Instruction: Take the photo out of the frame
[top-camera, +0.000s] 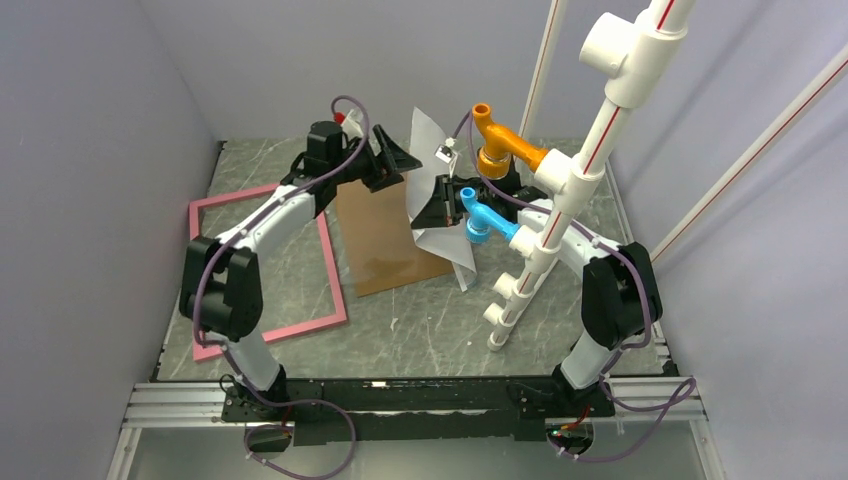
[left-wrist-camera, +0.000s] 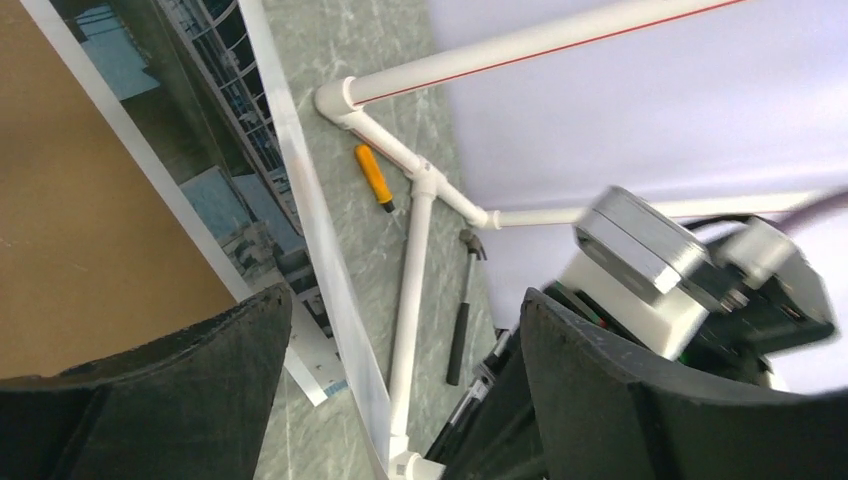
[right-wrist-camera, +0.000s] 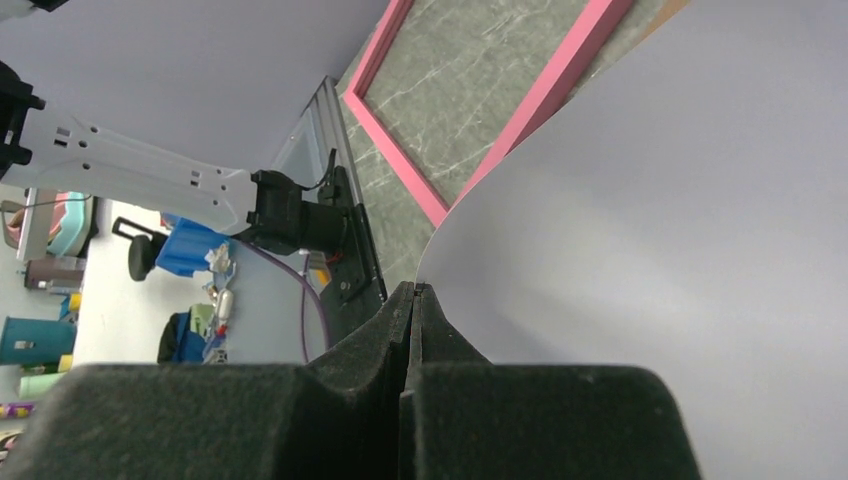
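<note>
The photo (top-camera: 432, 165) stands curled on edge at mid-table with its white back showing. My right gripper (top-camera: 447, 203) is shut on it. In the right wrist view the pads (right-wrist-camera: 413, 290) pinch the edge of the photo (right-wrist-camera: 650, 250). The pink frame (top-camera: 268, 262) lies flat at the left with bare table inside it, also seen as the frame (right-wrist-camera: 470, 130). My left gripper (top-camera: 395, 160) hovers open beside the sheet. Between the open fingers of the left gripper (left-wrist-camera: 400, 335) runs a pale edge of the photo (left-wrist-camera: 215, 130), touching neither finger, with the printed building side showing.
A brown backing board (top-camera: 385, 235) lies flat between frame and photo. A white pipe rig (top-camera: 560, 200) with orange (top-camera: 495, 140) and blue (top-camera: 480, 220) fittings stands at the right. An orange-handled tool (left-wrist-camera: 373, 177) and a black-handled hammer (left-wrist-camera: 462, 320) lie by the pipes. Grey walls close both sides.
</note>
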